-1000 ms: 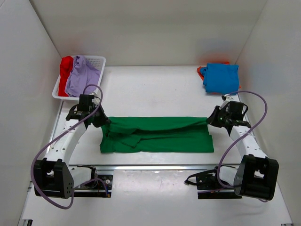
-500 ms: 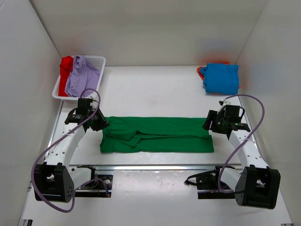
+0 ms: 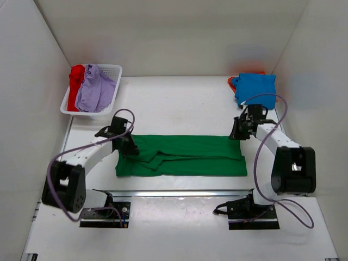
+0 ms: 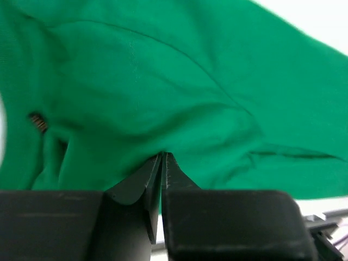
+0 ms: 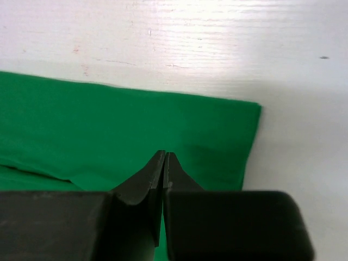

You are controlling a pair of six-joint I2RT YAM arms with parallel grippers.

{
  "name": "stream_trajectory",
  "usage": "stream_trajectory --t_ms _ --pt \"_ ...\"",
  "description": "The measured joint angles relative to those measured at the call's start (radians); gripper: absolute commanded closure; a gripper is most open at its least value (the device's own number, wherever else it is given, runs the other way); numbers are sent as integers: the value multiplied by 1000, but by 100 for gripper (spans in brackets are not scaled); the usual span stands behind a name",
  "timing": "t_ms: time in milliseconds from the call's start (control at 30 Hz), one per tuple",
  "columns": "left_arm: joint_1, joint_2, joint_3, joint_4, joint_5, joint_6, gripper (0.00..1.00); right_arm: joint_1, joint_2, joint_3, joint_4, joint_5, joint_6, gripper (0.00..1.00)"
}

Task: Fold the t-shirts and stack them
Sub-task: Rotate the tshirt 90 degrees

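The bright green t-shirt [image 3: 185,157] lies as a long folded band across the table's front. My left gripper [image 3: 130,148] is shut and empty over its left end; in the left wrist view the cloth [image 4: 163,81] lies beneath the closed tips [image 4: 163,154]. My right gripper [image 3: 235,134] is shut at the shirt's right top corner; in the right wrist view its tips [image 5: 165,153] are over the flat green cloth [image 5: 109,125] just inside the far edge. A folded blue t-shirt [image 3: 255,89] lies at the back right over a red one [image 3: 232,81]. Lavender [image 3: 95,89] and red [image 3: 75,81] shirts lie in the basket.
The white mesh basket [image 3: 111,68] stands at the back left against the wall. White walls close in the left, right and back sides. Bare white table [image 3: 179,103] lies between the green shirt and the back wall. Cables loop off both arms.
The green shirt's raised far edge has been lowered flat. Both grippers swung inward.
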Motion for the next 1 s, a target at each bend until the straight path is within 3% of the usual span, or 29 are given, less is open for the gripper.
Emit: stream_trajectory --t_ms 167,333,533,733,867,933,1000 --pt "-34 193 -3 87 -12 -36 85 26 136 39 -2 4 16 100" --pt "-35 386 176 108 -1 -55 86 43 213 72 -36 87 66 100" --pt "-50 777 707 11 -8 -8 91 127 135 -18 -49 150 203 100" --pt "-95 1124 1282 -153 -7 38 98 372 -1 -183 39 113 420 100" --pt "-130 1363 1712 -287 15 48 99 518 -78 -314 204 76 615 100" --pt "-137 1445 1855 -315 41 42 99 593 -102 -367 291 81 706 100" --pt "-142 1461 1873 -312 64 32 99 662 -114 -409 375 101 784 100"
